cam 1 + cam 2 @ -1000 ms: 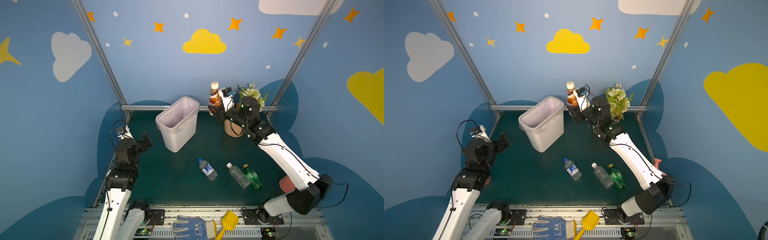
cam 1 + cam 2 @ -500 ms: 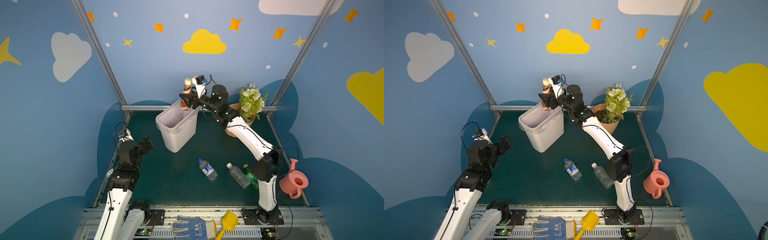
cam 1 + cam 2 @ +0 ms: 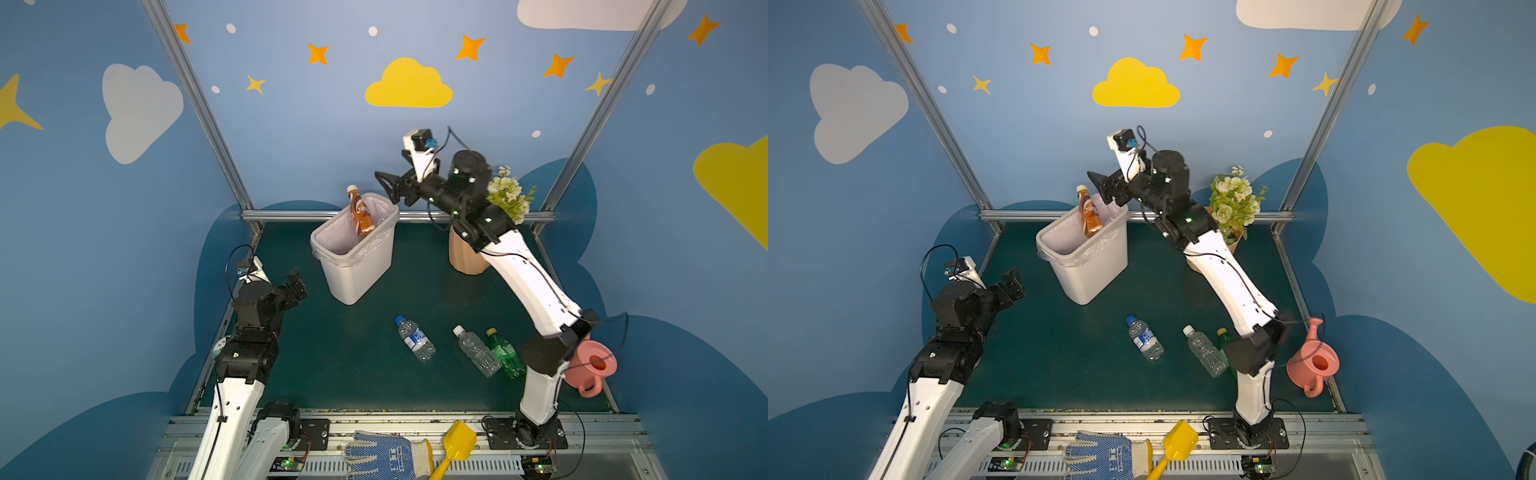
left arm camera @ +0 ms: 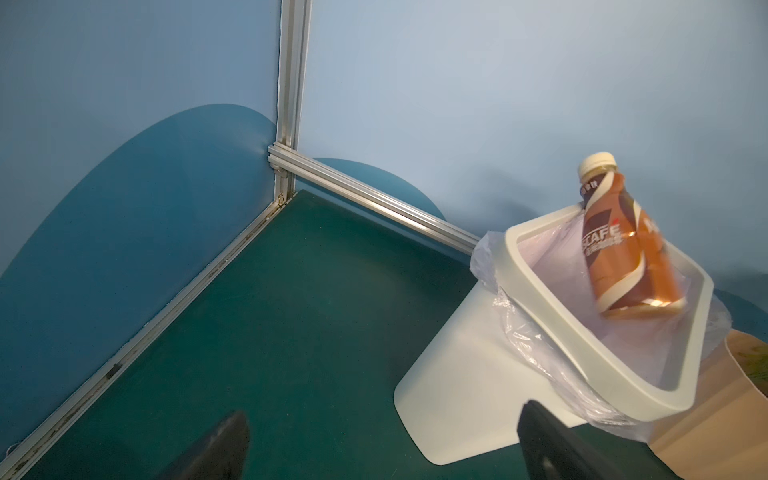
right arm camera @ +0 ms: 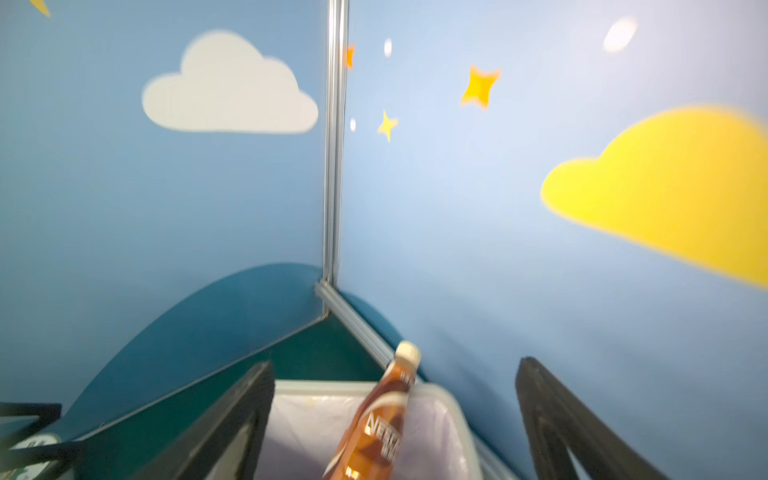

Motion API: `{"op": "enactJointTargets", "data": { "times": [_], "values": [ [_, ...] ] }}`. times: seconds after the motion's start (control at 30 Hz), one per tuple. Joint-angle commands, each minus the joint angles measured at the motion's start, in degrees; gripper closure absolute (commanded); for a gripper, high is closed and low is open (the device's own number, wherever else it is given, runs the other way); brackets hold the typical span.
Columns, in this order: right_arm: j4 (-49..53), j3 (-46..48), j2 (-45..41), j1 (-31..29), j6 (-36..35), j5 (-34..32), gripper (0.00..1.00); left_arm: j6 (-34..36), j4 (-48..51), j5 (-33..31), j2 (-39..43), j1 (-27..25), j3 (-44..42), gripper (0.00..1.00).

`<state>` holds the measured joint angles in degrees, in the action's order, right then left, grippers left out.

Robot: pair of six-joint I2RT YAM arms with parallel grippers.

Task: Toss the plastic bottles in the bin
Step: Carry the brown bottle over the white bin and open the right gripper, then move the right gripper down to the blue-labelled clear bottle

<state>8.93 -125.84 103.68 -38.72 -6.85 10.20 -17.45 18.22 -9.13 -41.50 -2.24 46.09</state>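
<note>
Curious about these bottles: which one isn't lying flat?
The brown bottle, poking out of the white bin; the blue-capped bottle, white-capped clear bottle and green bottle lie flat.

Four bottles (image 3: 360, 216) (image 3: 415, 340) (image 3: 477, 352) (image 3: 505, 353); one bin (image 3: 357, 276); one flowerpot (image 3: 463, 257).

in the right wrist view everything is smeared, and the brown-labelled bottle (image 5: 374, 428) runs off the picture's edge at its base; both jaws are cut off there too. in the left wrist view the bottle's base is blurred and only the tips of the jaws show. in both top views the floor of the bin (image 3: 357, 278) is hidden behind its near wall, so i can't tell what lies inside. the green bottle (image 3: 1222, 333) is mostly covered in the top right view by the right arm (image 3: 1252, 349), which also hides part of the flowerpot (image 3: 465, 257) and the watering can (image 3: 594, 365). the glove (image 3: 382, 457) and yellow scoop (image 3: 457, 446) are clipped by the lower edge.
</note>
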Motion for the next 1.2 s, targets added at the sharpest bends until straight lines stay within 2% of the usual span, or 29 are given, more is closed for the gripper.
{"op": "enactJointTargets", "data": {
  "times": [0.0,0.33,0.47,0.7,0.83,0.93,1.07,1.17],
  "values": [
    [-3.7,7.3,-2.9,0.4,-3.1,-3.6,0.11,0.3,-2.0,2.1,-0.4,0.3,1.8,0.00],
    [-3.9,16.4,-8.1,2.5,-3.5,-6.4,0.09,3.1,-2.7,6.8,-0.5,0.3,3.6,0.00],
    [1.5,19.9,-10.3,4.3,-1.1,-7.2,0.09,1.7,-2.0,8.8,0.7,0.0,3.8,0.00],
    [9.6,39.4,-19.4,8.2,7.8,-8.8,0.08,1.4,-0.2,4.5,2.7,-3.6,2.8,0.00],
    [16.0,49.7,-24.8,8.5,10.8,-9.7,0.08,2.5,-0.2,1.9,1.8,-6.5,3.0,0.00],
    [18.4,55.9,-27.4,8.1,13.7,-6.8,0.08,3.1,-1.5,0.0,0.6,-8.3,2.7,0.00],
    [19.7,60.7,-26.7,4.9,17.5,-2.4,0.09,2.2,-2.1,-2.4,-1.1,-8.6,2.6,0.00],
    [22.8,59.8,-22.5,1.7,18.7,-2.0,0.09,1.8,-2.4,-3.2,-1.8,-8.6,2.6,0.00]
  ]
}}
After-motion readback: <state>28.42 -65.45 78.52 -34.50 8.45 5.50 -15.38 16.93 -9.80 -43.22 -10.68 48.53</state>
